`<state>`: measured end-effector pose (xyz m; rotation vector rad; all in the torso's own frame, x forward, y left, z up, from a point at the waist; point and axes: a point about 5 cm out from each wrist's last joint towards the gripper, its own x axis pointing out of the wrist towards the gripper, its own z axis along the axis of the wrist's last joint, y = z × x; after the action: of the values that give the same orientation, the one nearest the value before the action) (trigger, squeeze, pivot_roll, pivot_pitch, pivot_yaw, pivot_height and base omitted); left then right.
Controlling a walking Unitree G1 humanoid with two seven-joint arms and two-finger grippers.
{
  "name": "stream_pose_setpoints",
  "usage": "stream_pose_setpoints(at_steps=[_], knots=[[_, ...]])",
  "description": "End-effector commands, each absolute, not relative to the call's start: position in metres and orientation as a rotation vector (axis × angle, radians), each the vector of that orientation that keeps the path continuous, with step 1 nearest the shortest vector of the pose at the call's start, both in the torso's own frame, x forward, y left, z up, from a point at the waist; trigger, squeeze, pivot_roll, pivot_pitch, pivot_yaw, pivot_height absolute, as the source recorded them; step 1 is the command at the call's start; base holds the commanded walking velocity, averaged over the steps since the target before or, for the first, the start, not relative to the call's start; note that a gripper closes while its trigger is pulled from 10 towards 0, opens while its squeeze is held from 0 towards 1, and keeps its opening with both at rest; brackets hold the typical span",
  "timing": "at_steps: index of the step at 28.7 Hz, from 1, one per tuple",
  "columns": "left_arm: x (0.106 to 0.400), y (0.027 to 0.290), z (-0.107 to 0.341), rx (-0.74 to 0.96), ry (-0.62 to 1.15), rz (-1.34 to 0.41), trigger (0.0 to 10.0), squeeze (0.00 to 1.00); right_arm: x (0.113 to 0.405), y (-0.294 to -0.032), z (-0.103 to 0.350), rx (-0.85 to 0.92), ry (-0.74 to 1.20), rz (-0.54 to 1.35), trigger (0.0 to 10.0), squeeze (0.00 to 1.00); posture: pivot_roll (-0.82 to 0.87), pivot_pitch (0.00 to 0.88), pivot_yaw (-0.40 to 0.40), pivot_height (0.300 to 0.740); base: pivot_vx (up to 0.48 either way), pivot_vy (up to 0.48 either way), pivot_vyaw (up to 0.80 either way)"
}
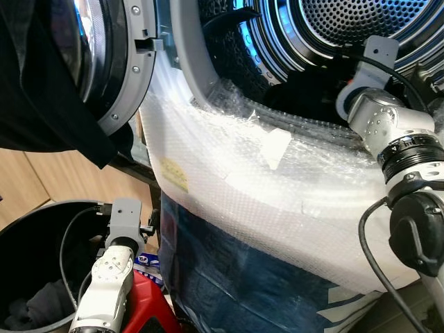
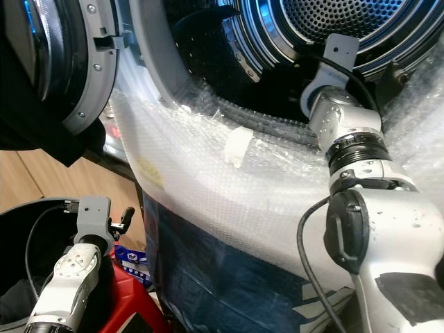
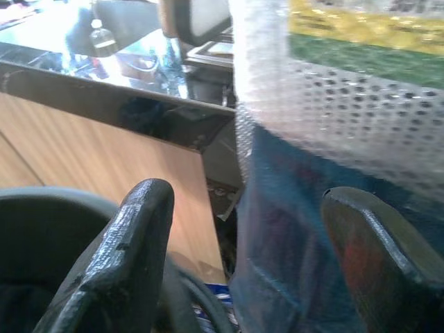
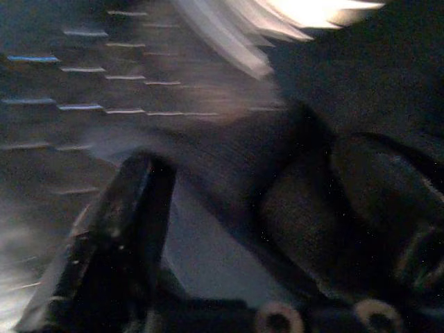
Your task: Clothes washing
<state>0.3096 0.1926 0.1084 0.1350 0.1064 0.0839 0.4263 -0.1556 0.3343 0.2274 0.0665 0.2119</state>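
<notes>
Reaching into the drum, right claw blurred, grip unclear; left claw wide.

From the head I look down, close in, at the bubble-wrapped white washing machine front — both eyes share it. My left wrist camera faces that same wrap; my right wrist camera peers, blurred, into the perforated steel drum.
</notes>
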Motion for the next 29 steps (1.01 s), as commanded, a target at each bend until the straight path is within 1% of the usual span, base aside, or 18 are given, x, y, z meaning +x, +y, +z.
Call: stream_pose_setpoints(at_steps=[1, 5, 8, 9, 11, 12, 16, 20, 21, 24, 26, 28, 29], knots=[[0.311, 0.189, 0.112, 0.130, 0.096, 0.068, 10.0, 0.00, 0.422, -0.144, 0.357, 0.222, 0.006, 0.326, 10.0, 0.00, 0.00, 0.000, -0.062, 0.740, 0.000, 0.000, 0.00], [0.311, 0.188, 0.112, 0.129, 0.096, 0.066, 10.0, 0.00, 0.416, -0.139, 0.364, 0.211, -0.007, 0.399, 10.0, 0.00, -0.01, 0.000, -0.061, 0.740, 0.000, 0.000, 0.00], [0.311, 0.187, 0.112, 0.127, 0.097, 0.063, 10.0, 0.00, 0.400, -0.141, 0.373, 0.249, -0.045, 0.510, 10.0, 0.00, -0.01, 0.000, -0.055, 0.740, 0.000, 0.000, 0.00], [0.311, 0.187, 0.112, 0.127, 0.097, 0.063, 10.0, 0.00, 0.400, -0.141, 0.373, 0.249, -0.045, 0.510, 10.0, 0.00, -0.01, 0.000, -0.055, 0.740, 0.000, 0.000, 0.00], [0.311, 0.187, 0.112, 0.127, 0.098, 0.062, 10.0, 0.00, 0.391, -0.140, 0.374, 0.240, -0.068, 0.576, 10.0, 0.00, -0.02, 0.000, -0.053, 0.740, 0.000, 0.000, 0.00], [0.311, 0.187, 0.112, 0.127, 0.097, 0.058, 10.0, 0.00, 0.379, -0.143, 0.377, 0.239, -0.109, 0.624, 10.0, 0.00, -0.02, 0.000, -0.054, 0.740, 0.000, 0.000, 0.00], [0.312, 0.186, 0.112, 0.126, 0.096, 0.056, 10.0, 0.00, 0.357, -0.143, 0.379, 0.272, -0.175, 0.689, 10.0, 0.00, -0.02, 0.000, -0.051, 0.740, 0.000, 0.000, 0.00], [0.312, 0.186, 0.112, 0.125, 0.096, 0.053, 10.0, 0.00, 0.324, -0.131, 0.388, 0.398, -0.251, 0.831, 10.0, 0.00, -0.02, 0.000, -0.052, 0.740, 0.000, 0.000, 0.00], [0.312, 0.186, 0.111, 0.124, 0.095, 0.054, 10.0, 0.00, 0.308, -0.123, 0.390, 0.417, -0.302, 0.909, 10.0, 0.00, -0.02, 0.000, -0.050, 0.740, 0.000, 0.000, 0.00], [0.312, 0.186, 0.111, 0.124, 0.095, 0.054, 10.0, 0.00, 0.295, -0.116, 0.387, 0.430, -0.332, 0.954, 10.0, 0.00, -0.02, 0.000, -0.047, 0.740, 0.000, 0.000, 0.00], [0.312, 0.184, 0.111, 0.128, 0.097, 0.041, 10.0, 0.00, 0.276, -0.103, 0.375, 0.462, -0.325, 1.066, 10.0, 0.00, -0.03, 0.000, -0.042, 0.740, 0.000, 0.000, 0.00], [0.313, 0.183, 0.110, 0.130, 0.097, 0.037, 10.0, 0.00, 0.270, -0.101, 0.370, 0.460, -0.322, 1.090, 10.0, 0.00, -0.03, 0.000, -0.043, 0.740, 0.000, 0.000, 0.00], [0.313, 0.182, 0.111, 0.130, 0.097, 0.033, 10.0, 0.00, 0.260, -0.099, 0.362, 0.446, -0.325, 1.143, 10.0, 0.00, -0.03, 0.000, -0.042, 0.740, 0.000, 0.000, 0.00]])
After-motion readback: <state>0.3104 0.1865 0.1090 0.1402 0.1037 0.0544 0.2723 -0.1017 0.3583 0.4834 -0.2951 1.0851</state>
